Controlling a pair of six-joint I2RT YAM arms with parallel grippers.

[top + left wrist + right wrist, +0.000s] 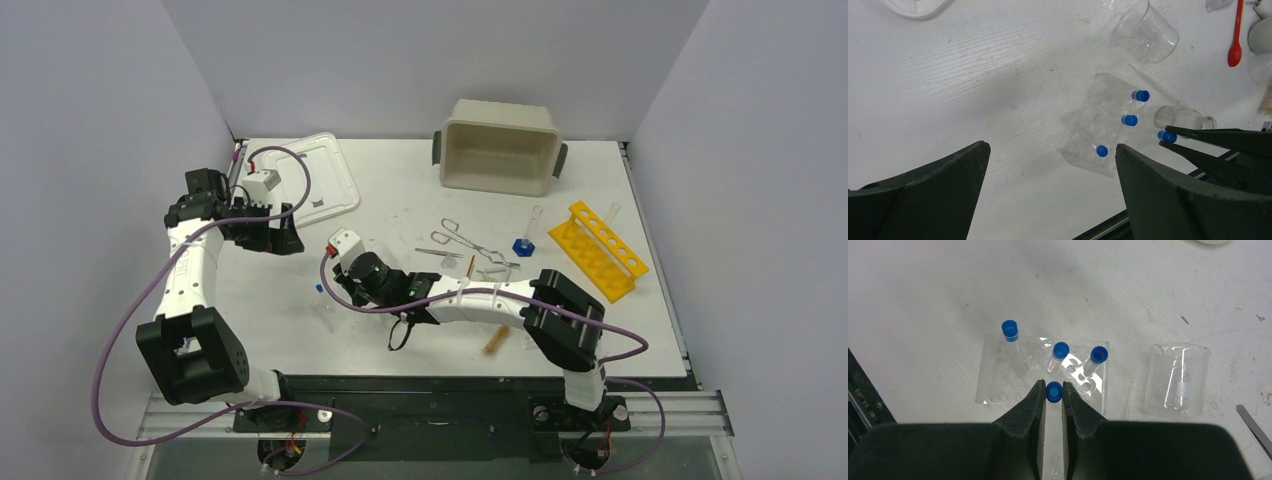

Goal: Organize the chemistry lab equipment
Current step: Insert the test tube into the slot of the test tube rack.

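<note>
Fingers of our right arm [1030,405] are pinching a blue-capped tube [1053,391] near its cap, and we are holding it at the near edge of the clear rack [993,385] that is lying on the bench [923,290]. Three more capped tubes [1061,350] are sitting in that rack. We are hovering the fingers of our left arm [938,190] above the bench beside the rack, spread wide and gripping nothing. A glass beaker [1178,380] is sitting just beside the rack. Forceps [465,238] and a red spatula [1234,40] are lying farther off.
</note>
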